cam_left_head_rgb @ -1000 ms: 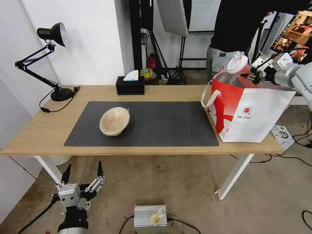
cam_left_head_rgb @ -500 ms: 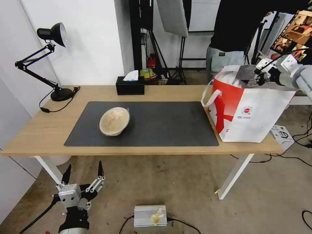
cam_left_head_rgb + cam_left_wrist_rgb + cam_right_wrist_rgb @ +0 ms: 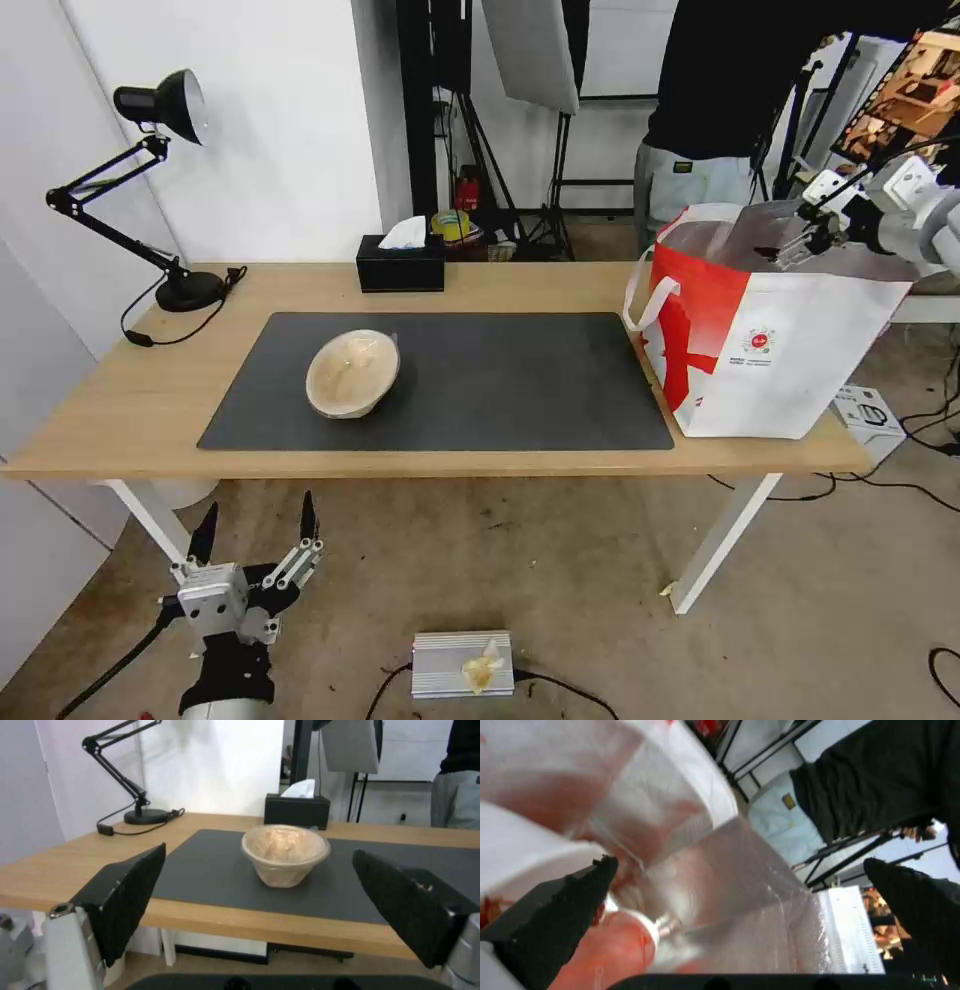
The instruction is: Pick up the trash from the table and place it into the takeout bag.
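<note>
A beige paper bowl (image 3: 352, 372) stands upright on the dark mat (image 3: 520, 385) of the table (image 3: 140, 400); the left wrist view has it (image 3: 285, 853) centred ahead. The takeout bag (image 3: 800, 350) stands open at the table's right end. My right gripper (image 3: 792, 243) hovers open over the bag's mouth with nothing in it. In the right wrist view the red cup with its white lid (image 3: 615, 948) lies inside on the foil lining (image 3: 760, 900). My left gripper (image 3: 258, 510) is held open in front of the table's front edge, above table height, its fingers (image 3: 130, 888) wide apart.
A black tissue box (image 3: 401, 262) and a desk lamp (image 3: 160, 105) stand at the table's back. A person (image 3: 720, 100) stands behind the bag. On the floor are a silver box (image 3: 462, 663) and a white box (image 3: 868, 415).
The right gripper lowered the red cup into the bag, opened and let it go, then rose slightly. The cup is now inside the bag. The left arm has not moved.
</note>
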Robot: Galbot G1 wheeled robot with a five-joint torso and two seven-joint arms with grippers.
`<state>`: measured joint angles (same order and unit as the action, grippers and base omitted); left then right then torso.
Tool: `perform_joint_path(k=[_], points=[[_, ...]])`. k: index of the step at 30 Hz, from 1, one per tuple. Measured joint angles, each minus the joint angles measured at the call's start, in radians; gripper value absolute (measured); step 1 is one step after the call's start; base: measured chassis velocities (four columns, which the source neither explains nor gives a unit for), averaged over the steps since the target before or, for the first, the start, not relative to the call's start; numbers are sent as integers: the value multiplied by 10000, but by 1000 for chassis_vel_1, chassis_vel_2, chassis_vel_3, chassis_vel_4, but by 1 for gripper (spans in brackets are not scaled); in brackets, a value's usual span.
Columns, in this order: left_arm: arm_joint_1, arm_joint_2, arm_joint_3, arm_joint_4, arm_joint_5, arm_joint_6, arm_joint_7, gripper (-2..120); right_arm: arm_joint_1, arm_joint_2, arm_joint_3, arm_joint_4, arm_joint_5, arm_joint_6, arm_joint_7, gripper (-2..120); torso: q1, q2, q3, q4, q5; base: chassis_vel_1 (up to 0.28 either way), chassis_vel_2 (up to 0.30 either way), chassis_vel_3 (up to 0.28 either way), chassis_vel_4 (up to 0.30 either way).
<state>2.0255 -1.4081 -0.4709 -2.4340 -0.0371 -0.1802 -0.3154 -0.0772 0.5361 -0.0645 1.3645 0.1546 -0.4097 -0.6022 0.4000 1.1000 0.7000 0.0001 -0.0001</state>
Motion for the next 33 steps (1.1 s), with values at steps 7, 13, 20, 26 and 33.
perform_joint_path(k=[7, 13, 20, 26, 33], points=[[-22, -49, 2, -3, 0, 0, -3, 100, -820, -63, 770, 734, 1315, -12, 1075, 110, 0, 0, 0, 0, 0, 0, 0, 0, 0], [-26, -94, -2, -2, 3, 4, -7, 100, -2141, -59, 1779, 1898, 3502, 153, 3334, 100, 0, 0, 0, -1, 1, 0, 0, 0, 0], [6, -91, -78, -48, -14, 5, -24, 100, -3187, 155, 2193, 3688, 5985, 1081, 7166, 100, 0, 0, 0, 1, 0, 0, 0, 0, 0], [-13, -190, -81, -71, -17, 5, -34, 100, -4643, 455, 2580, 5371, 6674, 2168, 9480, 100, -1, 0, -1, 0, -3, 0, 0, 0, 0], [9, -277, -48, -177, -55, 3, -137, 100, -6911, 1125, 3087, 6348, 6033, 4047, 9691, 100, 0, 0, 0, 0, 1, 0, 0, 0, 0]])
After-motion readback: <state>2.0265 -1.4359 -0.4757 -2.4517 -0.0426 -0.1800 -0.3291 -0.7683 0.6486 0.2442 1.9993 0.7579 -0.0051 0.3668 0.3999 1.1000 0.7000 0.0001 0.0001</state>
